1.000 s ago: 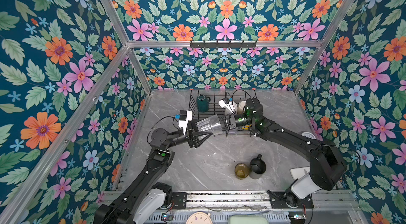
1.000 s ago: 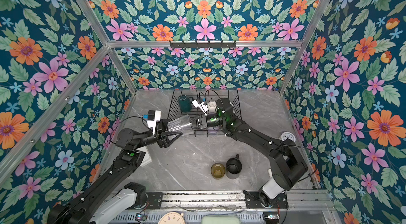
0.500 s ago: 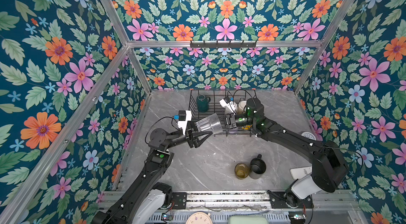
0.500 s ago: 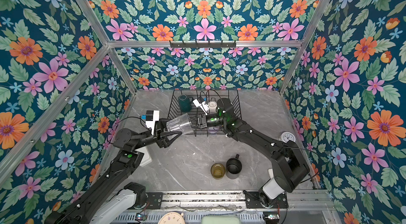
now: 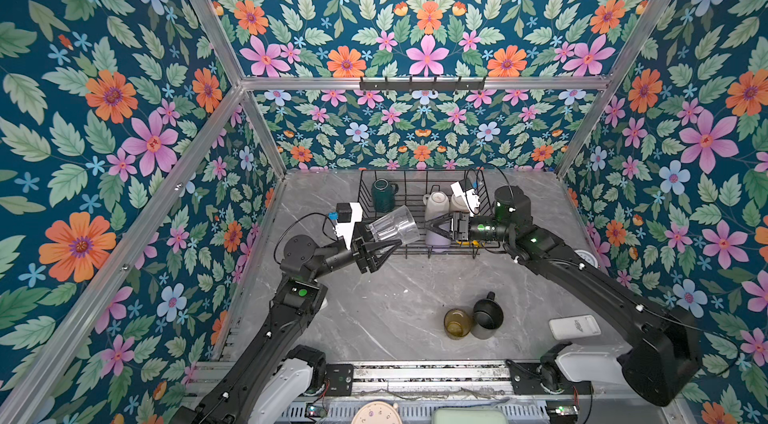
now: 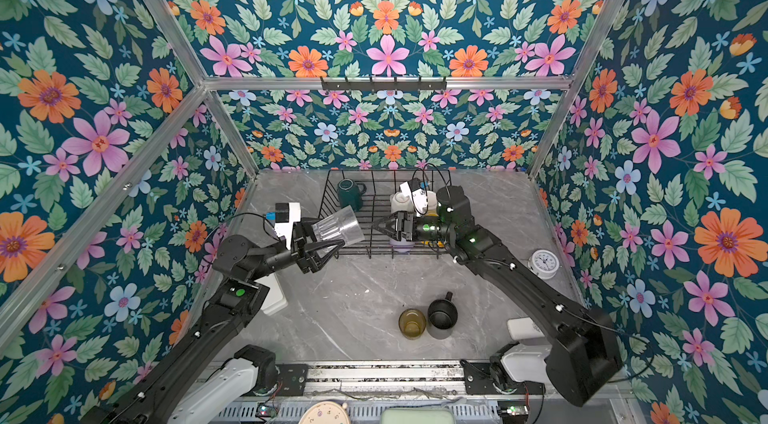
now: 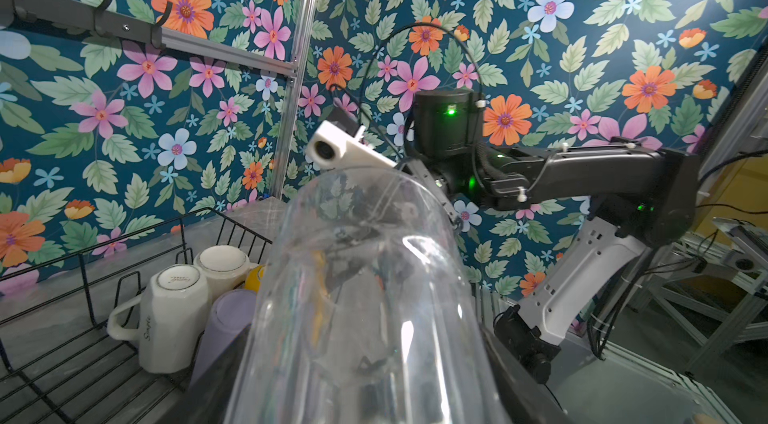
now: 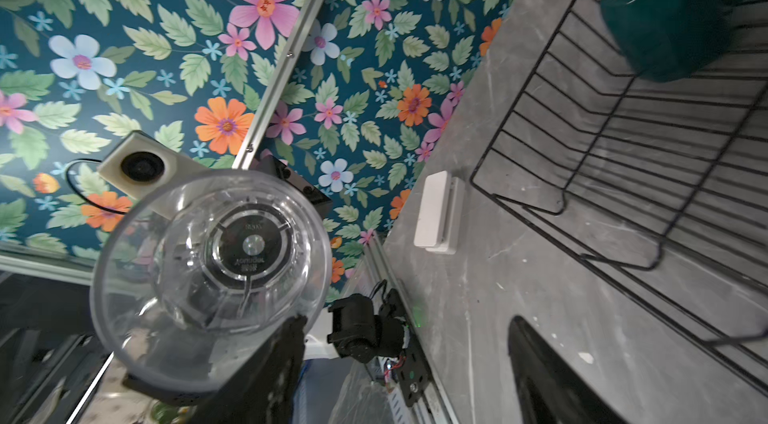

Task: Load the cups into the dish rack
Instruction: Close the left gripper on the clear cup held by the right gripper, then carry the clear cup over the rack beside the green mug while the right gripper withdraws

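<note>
My left gripper (image 5: pixel 382 237) (image 6: pixel 328 240) is shut on the clear glass (image 5: pixel 392 226) (image 6: pixel 337 228) near its base. It holds the glass on its side in the air at the front left corner of the dish rack (image 5: pixel 419 253) (image 6: pixel 374 253). The glass (image 7: pixel 365 297) fills the left wrist view. My right gripper (image 5: pixel 430 228) (image 6: pixel 380 226) is open just off the glass's mouth (image 8: pixel 208 272), above the lilac tumbler (image 5: pixel 438 241). Nothing is between its fingers. In the rack stand a dark green mug (image 5: pixel 383 195), two upturned white mugs (image 7: pixel 174 318) (image 7: pixel 224 264) and a yellow one (image 7: pixel 253 276).
An amber glass (image 5: pixel 457 323) and a black mug (image 5: pixel 487 316) stand together on the table near the front. A white alarm clock (image 6: pixel 544 264) sits by the right wall. White boxes lie at front right (image 5: pixel 573 326) and under the left arm (image 6: pixel 274 297). A hook rail (image 5: pixel 422 83) hangs on the back wall.
My right gripper's jaws have gone from shut to open beside the glass's mouth. The left gripper keeps the glass, which has shifted slightly up and to the left.
</note>
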Controlling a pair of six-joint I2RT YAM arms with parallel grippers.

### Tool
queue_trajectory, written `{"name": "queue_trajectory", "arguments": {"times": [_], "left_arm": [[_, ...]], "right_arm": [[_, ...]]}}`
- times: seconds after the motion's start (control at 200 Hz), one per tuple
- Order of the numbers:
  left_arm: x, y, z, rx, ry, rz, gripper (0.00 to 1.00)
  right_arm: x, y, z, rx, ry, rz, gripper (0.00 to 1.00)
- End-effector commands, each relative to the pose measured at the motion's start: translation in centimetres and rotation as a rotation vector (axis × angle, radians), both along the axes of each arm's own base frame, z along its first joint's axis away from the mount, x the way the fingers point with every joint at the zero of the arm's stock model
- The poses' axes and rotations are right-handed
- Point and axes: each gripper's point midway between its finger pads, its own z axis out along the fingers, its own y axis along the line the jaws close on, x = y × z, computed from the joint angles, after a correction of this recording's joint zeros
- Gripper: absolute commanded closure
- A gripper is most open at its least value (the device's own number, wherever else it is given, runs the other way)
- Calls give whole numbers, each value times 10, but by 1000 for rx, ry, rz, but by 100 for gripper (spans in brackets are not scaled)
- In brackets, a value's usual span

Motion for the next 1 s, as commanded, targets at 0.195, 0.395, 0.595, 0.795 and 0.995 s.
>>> {"name": "queue_trajectory", "arguments": {"times": [0.195, 0.395, 0.595, 0.795, 0.995], "left_arm": [[48, -3, -11, 102, 99, 130, 100], [87, -1, -20, 240, 173, 238, 100], [125, -5, -33, 329, 295, 291, 100], [162, -8, -52, 393, 410, 353, 100], [197, -9, -85, 473, 521, 413, 100]], "right_arm": [[20, -76, -28, -276, -143, -406, 1], [16, -89, -32, -321, -160, -448, 1], [11, -98, -34, -330, -178, -468, 1], [7, -100, -36, -327, -177, -463, 1], [4, -104, -41, -334, -177, -469, 1]]}}
